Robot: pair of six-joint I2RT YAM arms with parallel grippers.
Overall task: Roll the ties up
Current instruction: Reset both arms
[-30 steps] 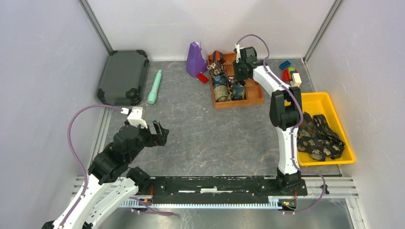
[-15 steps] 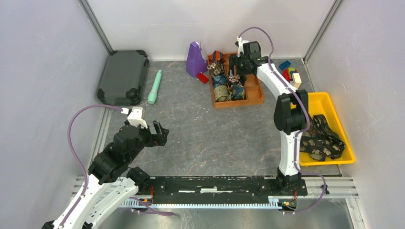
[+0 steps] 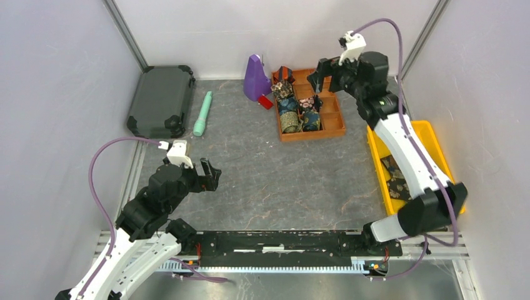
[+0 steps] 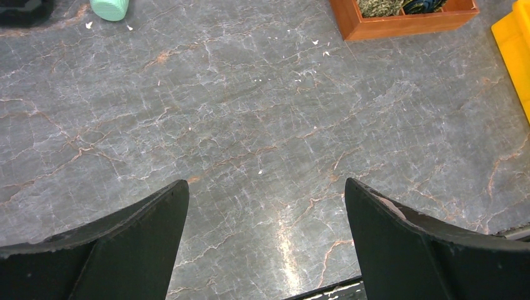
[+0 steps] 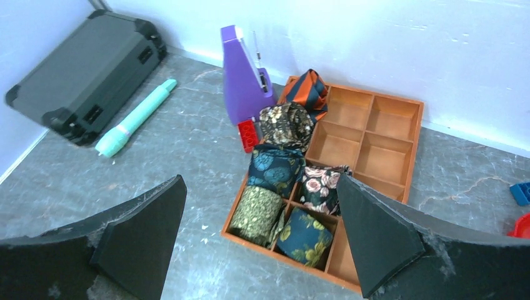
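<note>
A wooden tray (image 3: pixel 331 128) with compartments at the back of the table holds several rolled ties, among them a pink-rose one (image 5: pixel 319 186), a green one (image 5: pixel 257 212) and a navy-yellow one (image 5: pixel 306 234). My right gripper (image 3: pixel 317 78) hovers above the tray's far right side, open and empty; in the right wrist view the right gripper (image 5: pixel 260 181) frames the rolls from above. Flat dark patterned ties (image 3: pixel 395 178) lie in the yellow bin (image 3: pixel 415 131), partly hidden by the right arm. My left gripper (image 3: pixel 213 173) is open over bare table, with nothing between the fingers of the left gripper (image 4: pixel 265 182).
A purple object (image 3: pixel 255 78) and a red block (image 3: pixel 265 102) stand left of the tray. A teal cylinder (image 3: pixel 202 114) and a dark case (image 3: pixel 161 100) lie at the back left. Toy blocks (image 5: pixel 520 192) sit right of the tray. Walls enclose three sides.
The right gripper opened, letting go of the pink-rose rolled tie in the tray, then rose and drew back to the right. The left arm has not moved.
</note>
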